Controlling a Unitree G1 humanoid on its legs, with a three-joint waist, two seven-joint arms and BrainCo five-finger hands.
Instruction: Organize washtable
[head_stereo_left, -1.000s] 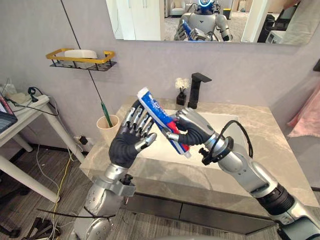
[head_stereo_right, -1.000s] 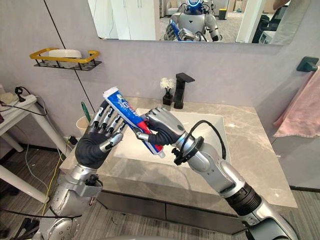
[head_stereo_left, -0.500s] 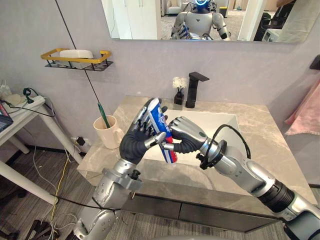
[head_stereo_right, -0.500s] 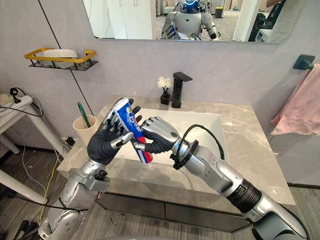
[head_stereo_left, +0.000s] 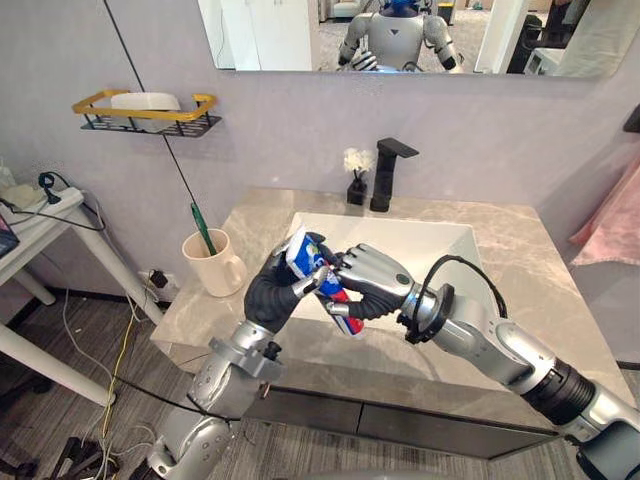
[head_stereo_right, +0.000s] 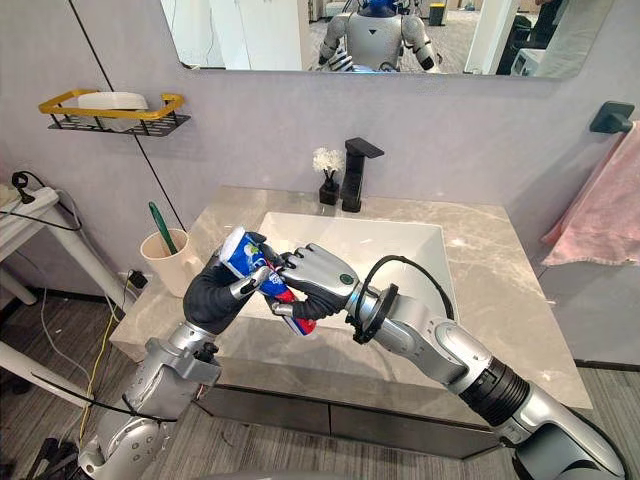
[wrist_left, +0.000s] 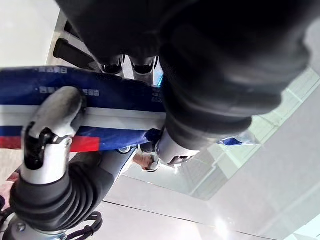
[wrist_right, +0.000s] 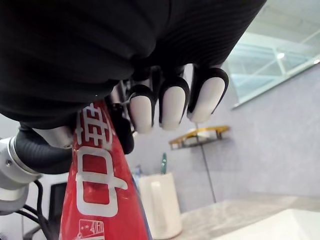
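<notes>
Closing round the toothpaste tube (head_stereo_left: 308, 256), the left hand (head_stereo_left: 268, 295) now wraps what it merely backed a second ago; the right hand (head_stereo_left: 375, 280) still clasps it too. The tube hangs lower, over the sink's (head_stereo_left: 420, 245) front-left edge (a handover, probably bound for the cup (head_stereo_left: 207, 265)).

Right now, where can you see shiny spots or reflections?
Left eye view: the mirror reflects the robot and a bright room. Right wrist view: a bright light glints in the mirror, past the right hand gripping the toothpaste tube.
</notes>
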